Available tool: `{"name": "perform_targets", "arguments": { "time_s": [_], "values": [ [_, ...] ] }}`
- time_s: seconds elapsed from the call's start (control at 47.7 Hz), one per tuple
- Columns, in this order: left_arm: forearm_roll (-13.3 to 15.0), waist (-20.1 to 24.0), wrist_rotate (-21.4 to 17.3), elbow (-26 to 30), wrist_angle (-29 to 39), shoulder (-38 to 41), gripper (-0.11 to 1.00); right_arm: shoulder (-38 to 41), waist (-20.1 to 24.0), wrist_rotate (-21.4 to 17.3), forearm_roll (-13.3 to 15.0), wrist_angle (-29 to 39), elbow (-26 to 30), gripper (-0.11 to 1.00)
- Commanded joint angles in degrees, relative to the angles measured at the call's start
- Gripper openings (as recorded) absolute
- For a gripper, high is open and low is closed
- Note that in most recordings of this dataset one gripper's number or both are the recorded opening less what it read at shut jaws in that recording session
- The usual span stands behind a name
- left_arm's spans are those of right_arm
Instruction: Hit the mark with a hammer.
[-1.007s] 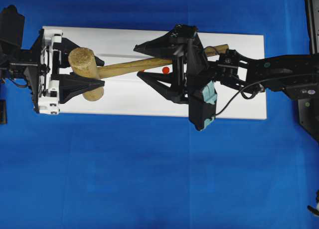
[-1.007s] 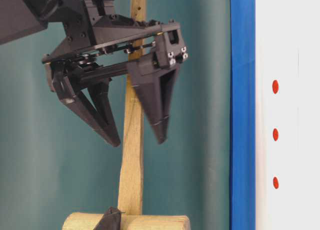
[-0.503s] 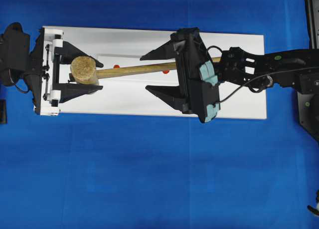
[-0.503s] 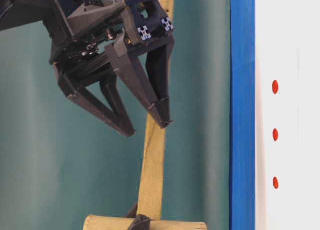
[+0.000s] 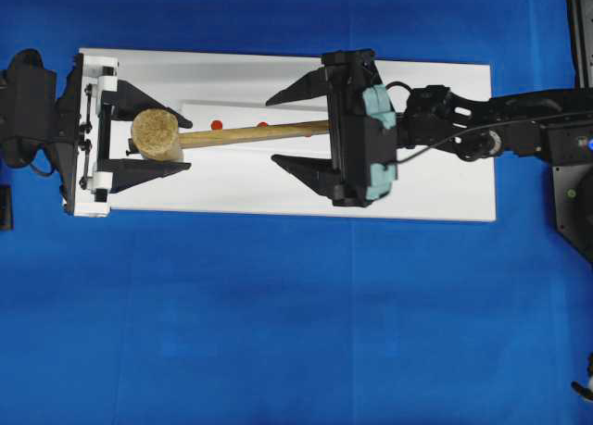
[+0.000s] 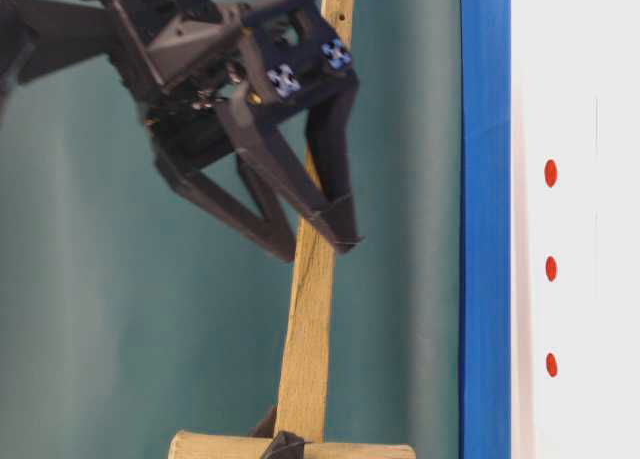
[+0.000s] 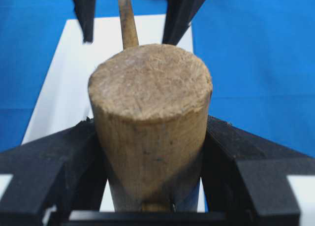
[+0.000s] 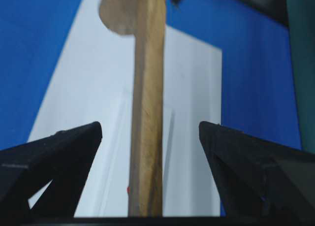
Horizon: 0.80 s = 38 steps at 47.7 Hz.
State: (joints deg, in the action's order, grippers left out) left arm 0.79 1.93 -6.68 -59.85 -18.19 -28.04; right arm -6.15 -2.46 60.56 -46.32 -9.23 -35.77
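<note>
Left fingers (image 7: 64, 157) clamp hammer (image 5: 156, 134) head; right gripper (image 5: 301, 129) spread wide, straddling handle without contact. Hammer held above white board (image 5: 435, 166), handle over red marks (image 5: 216, 124). Risk: right closing off-centre knocks handle, twisting head loose.

Lighting is bright and even in all views, without glare. The overhead view is sharp. In the table-level view the right gripper (image 6: 315, 244) shows slight motion blur. Both wrist views are soft: the hammer (image 8: 145, 108) and near fingers lack focus.
</note>
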Motion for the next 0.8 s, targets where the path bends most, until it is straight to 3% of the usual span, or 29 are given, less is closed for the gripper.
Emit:
{"name": "perform_targets", "arguments": {
  "time_s": [0.0,0.126,0.231,0.294,0.42,0.524,0.566,0.776],
  "values": [
    [0.0,-0.1,0.0,1.1,-0.4,-0.6,0.45,0.1,-0.7,-0.1,-1.8,-0.2,1.6,0.95],
    [-0.1,-0.2,0.0,1.1,-0.4,-0.6,0.45,1.4,-0.8,-0.1,-3.1,-0.1,2.0,0.92],
    [0.0,-0.3,0.0,1.1,-0.5,-0.6,0.45,2.2,-0.8,0.0,-3.1,-0.1,2.6,0.82],
    [0.0,-0.4,0.1,1.2,-0.5,-0.7,0.45,2.4,-1.0,0.1,-3.1,0.1,2.9,0.68],
    [-0.1,-0.9,0.1,1.3,-0.8,-0.6,0.45,2.5,-1.2,0.3,-3.0,0.8,2.9,0.29],
    [-0.1,-1.1,0.1,1.3,-0.8,-0.6,0.45,2.5,-1.1,0.4,-2.9,1.8,2.9,0.07],
    [-0.1,-1.0,0.2,1.2,-0.8,-0.6,0.45,2.5,-1.1,0.4,-2.9,2.1,2.9,0.03],
    [-0.1,-1.1,0.2,1.1,-1.4,-0.7,0.45,2.4,-1.2,0.1,-3.0,2.5,3.0,0.02]
  ]
}}
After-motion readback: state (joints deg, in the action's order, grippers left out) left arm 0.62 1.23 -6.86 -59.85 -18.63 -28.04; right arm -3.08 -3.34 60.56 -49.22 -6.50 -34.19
